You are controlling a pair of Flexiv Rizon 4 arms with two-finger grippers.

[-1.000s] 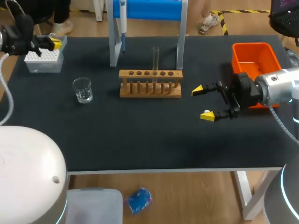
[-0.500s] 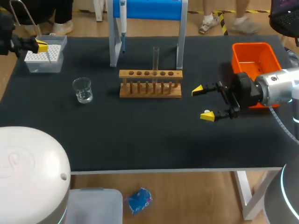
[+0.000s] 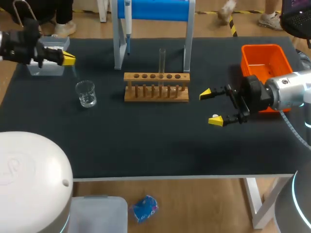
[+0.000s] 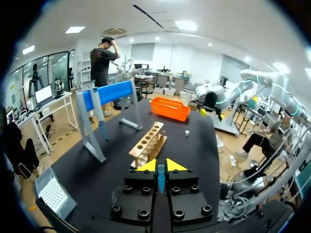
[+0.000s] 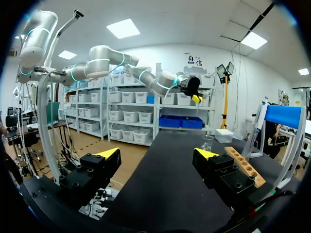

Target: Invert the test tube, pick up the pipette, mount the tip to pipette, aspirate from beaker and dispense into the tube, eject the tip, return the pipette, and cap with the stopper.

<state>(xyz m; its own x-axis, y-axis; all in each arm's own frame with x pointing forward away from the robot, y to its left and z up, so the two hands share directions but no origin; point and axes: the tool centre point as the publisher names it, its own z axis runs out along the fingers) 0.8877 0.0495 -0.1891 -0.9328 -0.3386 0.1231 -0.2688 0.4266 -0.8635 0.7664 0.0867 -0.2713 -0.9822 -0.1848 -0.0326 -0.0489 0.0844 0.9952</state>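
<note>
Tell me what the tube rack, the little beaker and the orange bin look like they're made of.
Tube rack: looks like wood, pale brown and matte, with drilled holes and dowel pegs.
Beaker: clear and glinting, so glass or clear plastic; I can't tell which.
Orange bin: probably moulded plastic, one even bright colour with smooth walls.

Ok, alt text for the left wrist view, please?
The left pincer is shut on a blue tip, aimed across the black table toward a wooden rack. A blue stand flanks the rack, an orange bin lies beyond it, and a tip box sits beside the pincer.
</note>
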